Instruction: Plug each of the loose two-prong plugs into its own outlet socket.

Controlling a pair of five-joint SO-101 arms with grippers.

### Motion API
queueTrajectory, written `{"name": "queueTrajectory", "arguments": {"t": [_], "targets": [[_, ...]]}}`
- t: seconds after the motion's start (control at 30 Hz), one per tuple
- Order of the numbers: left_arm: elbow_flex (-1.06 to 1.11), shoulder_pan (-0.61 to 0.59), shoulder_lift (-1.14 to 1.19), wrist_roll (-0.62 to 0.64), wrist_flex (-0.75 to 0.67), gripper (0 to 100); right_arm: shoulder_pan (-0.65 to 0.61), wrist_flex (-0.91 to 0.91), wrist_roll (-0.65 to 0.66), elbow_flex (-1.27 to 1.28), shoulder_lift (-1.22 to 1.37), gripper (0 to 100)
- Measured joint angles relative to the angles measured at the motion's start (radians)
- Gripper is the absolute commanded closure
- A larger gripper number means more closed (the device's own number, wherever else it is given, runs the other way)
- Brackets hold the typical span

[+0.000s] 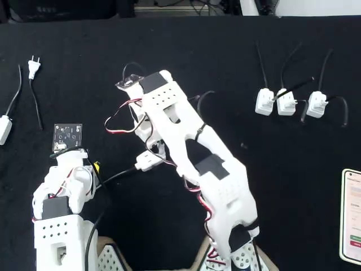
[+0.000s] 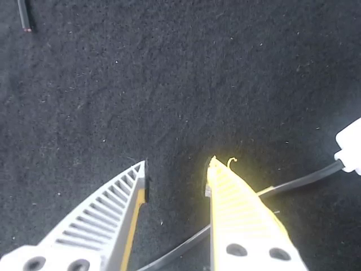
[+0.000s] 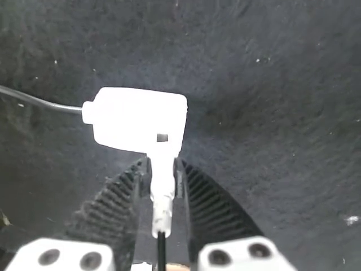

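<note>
White plug (image 3: 162, 195): being pinched by the right gripper (image 3: 162, 165), maybe touching a socket (image 3: 138, 121).
Left gripper (image 2: 177, 164): hanging open, holding nothing.

Black table (image 1: 282, 169), right arm (image 1: 192, 152) stretched to the middle, its claw (image 1: 159, 150) at a plug (image 1: 156, 157) joined to a white socket (image 1: 144, 162), left arm (image 1: 56, 209) near left, three cabled sockets (image 1: 286, 103) far right, loose plug (image 1: 34, 66) far left, phone (image 1: 352, 217) at right edge.
</note>
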Motion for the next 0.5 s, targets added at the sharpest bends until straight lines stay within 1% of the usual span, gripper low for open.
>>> {"name": "queueTrajectory", "arguments": {"t": [0.5], "targets": [[0.000, 0.000, 0.000, 0.000, 0.000, 82, 0.002, 0.000, 0.000, -0.051, 0.068, 98.8]]}}
